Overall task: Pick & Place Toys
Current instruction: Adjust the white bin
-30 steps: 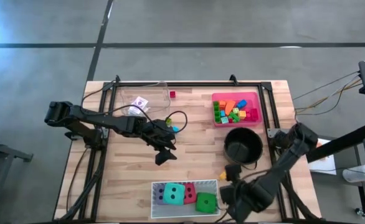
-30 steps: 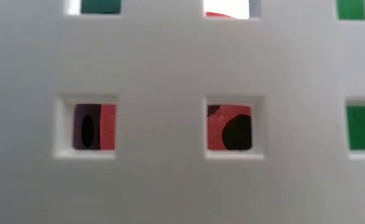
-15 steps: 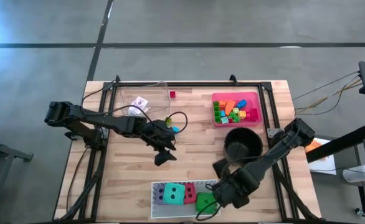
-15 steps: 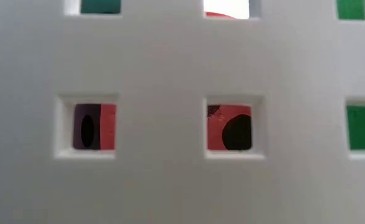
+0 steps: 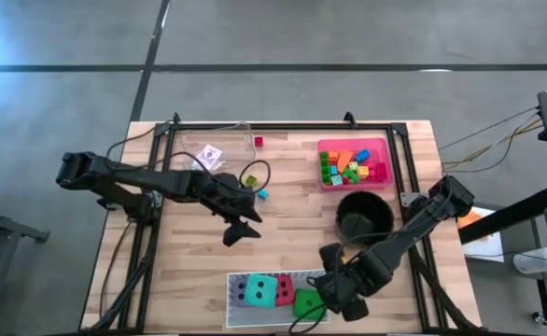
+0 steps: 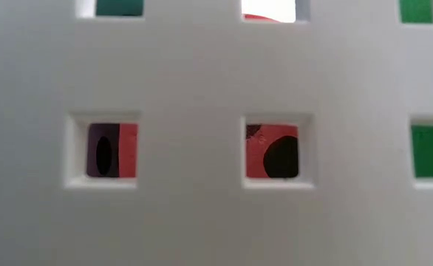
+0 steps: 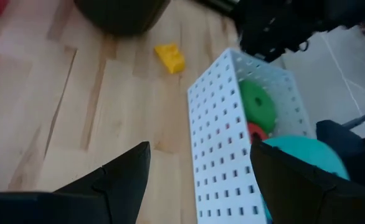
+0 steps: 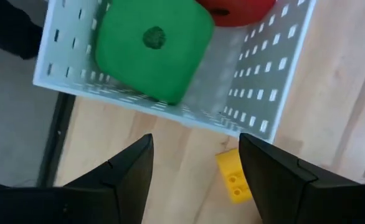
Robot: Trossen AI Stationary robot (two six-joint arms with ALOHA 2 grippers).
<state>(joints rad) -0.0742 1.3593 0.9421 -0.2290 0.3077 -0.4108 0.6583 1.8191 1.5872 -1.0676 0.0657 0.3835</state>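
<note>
Currently the right claw (image 5: 334, 291) is hanging with fingers spread and gripping nothing, right at the corner of the white perforated tray (image 5: 303, 274), with the yellow block (image 8: 235, 177) lying on the desk (image 5: 292, 210) just outside the tray wall, between tray and black pot (image 5: 364, 217). Green die (image 8: 150, 51), red die (image 8: 235, 9), teal die (image 5: 263, 290) and purple die (image 5: 243, 295) are sitting in the tray, packed tight. Risk one, as I read it: the yellow block is lying close to the tray wall, so a finger coming down on that side is likely clipping the wall, shoving the tray and skidding the block away. Risk two: the block is small and lying skewed to the fingers, so a pinch is probably catching a corner and popping it out. Left claw (image 5: 236, 229) is hovering mid-desk, also spread and empty, facing the tray; if both arms are heading for the same spot, they are colliding near the tray. Other small blocks are sitting in the pink tray (image 5: 384, 143), and one red block (image 5: 259, 142) near the clear tray (image 5: 180, 149).
</note>
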